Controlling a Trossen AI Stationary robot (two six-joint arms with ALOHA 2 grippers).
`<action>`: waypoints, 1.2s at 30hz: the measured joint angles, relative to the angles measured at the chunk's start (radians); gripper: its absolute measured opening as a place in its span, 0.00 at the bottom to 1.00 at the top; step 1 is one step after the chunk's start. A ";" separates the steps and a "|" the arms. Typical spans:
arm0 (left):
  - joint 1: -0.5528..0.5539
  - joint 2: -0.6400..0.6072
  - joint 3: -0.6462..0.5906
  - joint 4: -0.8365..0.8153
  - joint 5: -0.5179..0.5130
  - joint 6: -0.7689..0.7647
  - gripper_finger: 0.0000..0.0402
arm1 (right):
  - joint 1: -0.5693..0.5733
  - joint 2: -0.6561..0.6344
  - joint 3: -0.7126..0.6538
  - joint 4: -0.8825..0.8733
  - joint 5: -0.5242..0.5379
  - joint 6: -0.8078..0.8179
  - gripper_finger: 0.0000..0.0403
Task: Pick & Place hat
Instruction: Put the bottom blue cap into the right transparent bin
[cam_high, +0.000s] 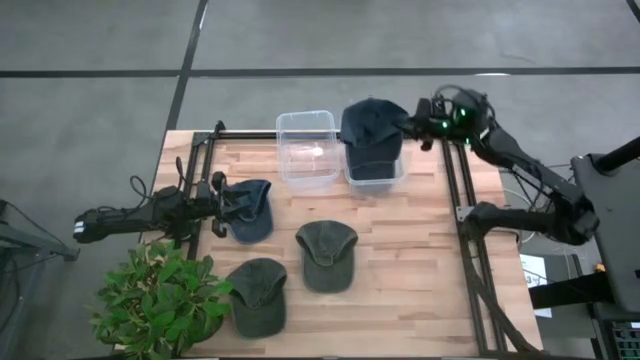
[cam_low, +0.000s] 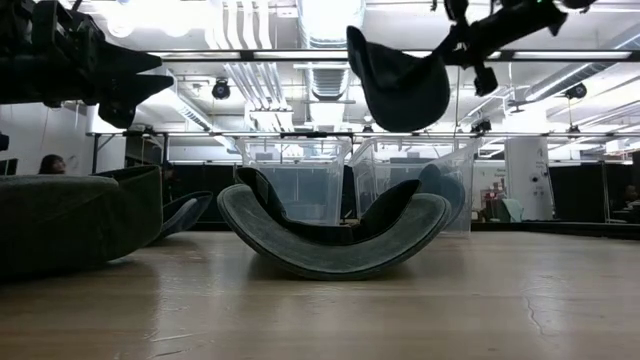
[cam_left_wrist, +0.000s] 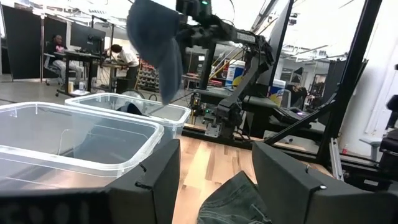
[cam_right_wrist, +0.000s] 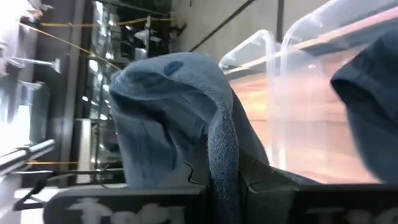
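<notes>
My right gripper (cam_high: 420, 125) is shut on a dark blue cap (cam_high: 372, 125) and holds it in the air over the right clear bin (cam_high: 398, 175). In the low view this cap (cam_low: 400, 85) hangs well above the bins. Another dark cap (cam_right_wrist: 373, 106) lies inside that bin. My left gripper (cam_high: 215, 197) is open and raised off the table at the left edge of a blue cap (cam_high: 252, 210), which lies on the wood. Two green caps (cam_high: 327, 255) (cam_high: 258, 295) rest on the table nearer the front. My right gripper pinches the dark blue cap between its two fingers by a fold of cloth at its rim (cam_right_wrist: 221, 155), coming level from the table's right side. The cap is lifted clear and hangs beside and below the fingers (cam_low: 470, 45), its crown bulging away from them.
A second clear bin (cam_high: 307, 148) stands left of the right one at the far edge. A potted plant (cam_high: 160, 300) sits at the near left corner. Black frame rails run along both table sides. People sit at desks in the room behind.
</notes>
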 joint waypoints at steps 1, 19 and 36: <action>0.000 0.000 0.000 0.000 0.000 0.000 0.48 | -0.022 0.028 0.028 -0.030 -0.030 -0.020 0.03; 0.000 0.000 0.000 -0.001 -0.002 0.003 0.48 | -0.126 0.391 0.329 -0.457 -0.092 -0.314 0.03; 0.000 0.000 0.000 -0.001 -0.003 0.036 0.48 | -0.120 0.360 0.294 -0.460 0.004 -0.217 0.06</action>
